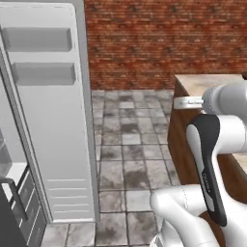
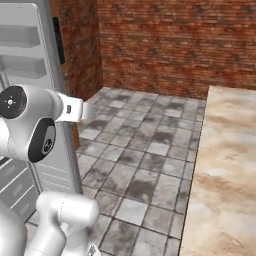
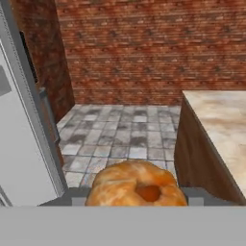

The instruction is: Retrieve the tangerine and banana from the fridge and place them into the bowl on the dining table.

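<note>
In the hand view my gripper (image 3: 137, 196) is shut on the tangerine (image 3: 137, 185), a round orange fruit wedged between the two dark fingertips (image 3: 77, 196). The grey fridge (image 1: 48, 111) stands at the left with its door swung open; white drawers show low inside it. The same door edge appears in the right base view (image 2: 30, 60) and the hand view (image 3: 19, 134). The dining table (image 1: 207, 82), marbled beige on a wooden base, lies to the right, and its top also shows as the dining table (image 2: 225, 150) and the dining table (image 3: 221, 120). The banana and the bowl are out of view.
A grey tiled floor (image 1: 130, 140) runs between the fridge door and the table's side. A red brick wall (image 2: 175, 40) closes the far end, with a dark panel (image 2: 59, 40) on the brick beside the fridge.
</note>
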Controlling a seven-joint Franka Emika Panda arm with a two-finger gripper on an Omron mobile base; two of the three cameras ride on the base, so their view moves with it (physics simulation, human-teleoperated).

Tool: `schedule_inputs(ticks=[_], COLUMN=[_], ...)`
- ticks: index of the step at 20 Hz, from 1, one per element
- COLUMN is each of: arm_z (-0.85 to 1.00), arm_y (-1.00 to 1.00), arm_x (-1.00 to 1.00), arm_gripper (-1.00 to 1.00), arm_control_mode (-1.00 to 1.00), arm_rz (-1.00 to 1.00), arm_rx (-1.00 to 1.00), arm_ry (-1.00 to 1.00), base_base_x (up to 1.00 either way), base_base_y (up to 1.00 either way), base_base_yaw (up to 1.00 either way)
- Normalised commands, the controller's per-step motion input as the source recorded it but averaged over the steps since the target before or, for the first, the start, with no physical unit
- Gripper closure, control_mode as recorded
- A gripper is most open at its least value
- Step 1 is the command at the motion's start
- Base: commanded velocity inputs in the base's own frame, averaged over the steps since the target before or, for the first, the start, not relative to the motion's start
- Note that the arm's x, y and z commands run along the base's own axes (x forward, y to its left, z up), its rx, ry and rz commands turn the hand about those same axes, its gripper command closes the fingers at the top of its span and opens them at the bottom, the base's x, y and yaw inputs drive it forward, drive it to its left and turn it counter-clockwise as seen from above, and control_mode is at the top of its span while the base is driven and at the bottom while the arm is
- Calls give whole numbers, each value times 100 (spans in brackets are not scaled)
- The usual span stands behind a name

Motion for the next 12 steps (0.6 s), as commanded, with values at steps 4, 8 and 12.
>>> schedule_inputs(ticks=[4,8,12], arm_z=[0,0,0], arm_y=[0,0,0], arm_x=[0,0,0], arm_gripper=[100,100,100], arm_control_mode=[100,100,100], arm_rz=[0,0,0], arm_rx=[0,0,0], arm_ry=[0,0,0], base_base_x=[-53,-72,-56], base_base_y=[8,11,22], base_base_yaw=[-48,-47,-45])
